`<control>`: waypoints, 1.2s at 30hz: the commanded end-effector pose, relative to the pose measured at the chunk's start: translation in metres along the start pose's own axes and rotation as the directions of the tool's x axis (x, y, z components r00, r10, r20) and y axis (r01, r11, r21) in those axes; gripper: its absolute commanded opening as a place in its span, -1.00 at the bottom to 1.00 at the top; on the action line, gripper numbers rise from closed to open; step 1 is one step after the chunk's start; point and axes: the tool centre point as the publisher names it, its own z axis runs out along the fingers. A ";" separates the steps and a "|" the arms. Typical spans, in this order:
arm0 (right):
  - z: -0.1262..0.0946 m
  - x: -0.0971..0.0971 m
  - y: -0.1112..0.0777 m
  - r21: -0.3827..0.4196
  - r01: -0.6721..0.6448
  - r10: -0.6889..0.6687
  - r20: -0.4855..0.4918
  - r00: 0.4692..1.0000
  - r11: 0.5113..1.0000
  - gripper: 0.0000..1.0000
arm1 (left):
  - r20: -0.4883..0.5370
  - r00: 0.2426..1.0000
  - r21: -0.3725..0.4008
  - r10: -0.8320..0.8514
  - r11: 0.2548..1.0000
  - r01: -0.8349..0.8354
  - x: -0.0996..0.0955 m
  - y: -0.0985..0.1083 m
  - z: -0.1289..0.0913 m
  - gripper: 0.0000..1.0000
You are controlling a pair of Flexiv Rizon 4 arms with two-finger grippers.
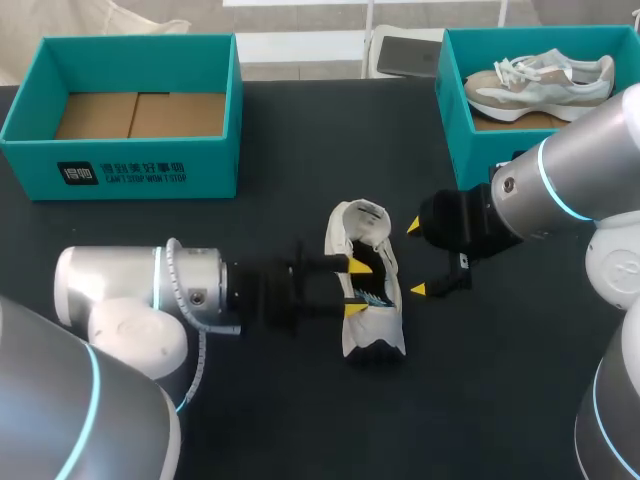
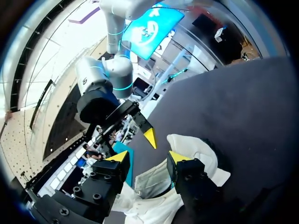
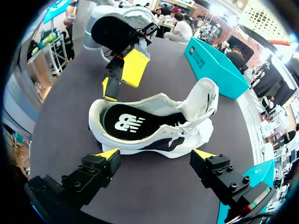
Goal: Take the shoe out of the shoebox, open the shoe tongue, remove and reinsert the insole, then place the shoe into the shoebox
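A white shoe [image 1: 372, 332] stands upright on its sole in the middle of the dark table, tongue [image 3: 205, 100] folded back. Its black insole [image 3: 126, 122] with a white logo sits inside. My left gripper [image 1: 356, 288] comes in from the left, its yellow tips spread over the shoe's opening, and is open; the white upper [image 2: 196, 147] lies under and just ahead of it [image 2: 148, 157]. My right gripper [image 1: 416, 258] hangs open just right of the shoe, clear of it. In the right wrist view the shoe [image 3: 154, 135] lies ahead of that gripper [image 3: 156, 154], with my left gripper [image 3: 120, 77] beyond it.
An empty teal shoebox [image 1: 130, 170] stands at the back left. A second teal shoebox [image 1: 468, 150] at the back right holds another white and beige shoe [image 1: 540, 80]. Bare table lies in front of the shoe.
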 end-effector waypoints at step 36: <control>-0.045 -0.001 -0.038 0.086 -0.072 0.072 -0.001 0.997 0.994 1.00 | -0.883 0.448 0.154 0.141 0.988 -0.007 -0.083 -0.017 -0.021 1.00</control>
